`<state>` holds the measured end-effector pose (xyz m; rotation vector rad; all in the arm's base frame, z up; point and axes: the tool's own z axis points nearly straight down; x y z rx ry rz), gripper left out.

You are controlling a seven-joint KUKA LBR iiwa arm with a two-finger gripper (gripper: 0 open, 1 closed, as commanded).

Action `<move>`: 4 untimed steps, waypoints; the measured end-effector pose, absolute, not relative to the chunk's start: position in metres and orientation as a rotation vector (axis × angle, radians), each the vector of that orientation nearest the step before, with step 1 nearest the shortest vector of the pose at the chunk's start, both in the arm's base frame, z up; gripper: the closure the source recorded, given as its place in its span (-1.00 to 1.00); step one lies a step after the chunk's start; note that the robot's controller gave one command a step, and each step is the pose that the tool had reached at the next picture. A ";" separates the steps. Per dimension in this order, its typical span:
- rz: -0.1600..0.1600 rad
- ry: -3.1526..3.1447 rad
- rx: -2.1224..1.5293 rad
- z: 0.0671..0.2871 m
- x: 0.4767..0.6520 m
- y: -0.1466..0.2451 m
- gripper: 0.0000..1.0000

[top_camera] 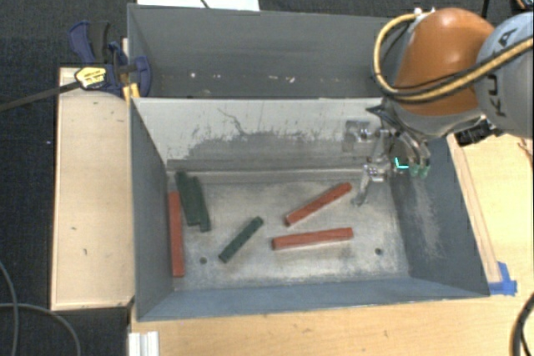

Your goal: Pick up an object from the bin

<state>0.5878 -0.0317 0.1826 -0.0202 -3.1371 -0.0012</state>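
camera view: we are looking down into the grey metal bin, and the arm is coming in from the right.
gripper: the gripper is hanging low over the right part of the bin floor, close to the back wall.
grip: it is not showing whether it is released or clenched, so i cannot tell; nothing is visibly sitting in it.
nearest thing: the slanted red stick is lying just left of the gripper, its raised right end is reaching right up beside the gripper tip, and i cannot tell if they are touching.
second red: the level red stick is lying flat on the floor just below the slanted one, apart from the gripper.
middle: the slanted green stick is resting diagonally near the centre, well apart from the gripper.
left side: the two upright green sticks and the long red stick are lying side by side along the left wall, far across the bin from the gripper.
shapes: all six are looking like slim, straight, square-edged bars with a matt surface.
bin surface: the metal floor is showing scuffs and pale scratches, and the walls are sloping inward.
wrist: the orange cover is bulging round and smooth above the gripper, with a yellow cable looping around it.
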 end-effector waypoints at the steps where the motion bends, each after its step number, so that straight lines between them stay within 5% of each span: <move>1: -0.001 -3.138 0.070 0.067 0.589 -0.026 -1.00; 2: 0.000 -3.144 0.073 0.071 0.590 -0.026 1.00; 3: 0.001 -3.152 0.041 0.212 0.569 -0.035 1.00; 4: 0.003 -3.120 0.427 0.247 0.590 -0.058 1.00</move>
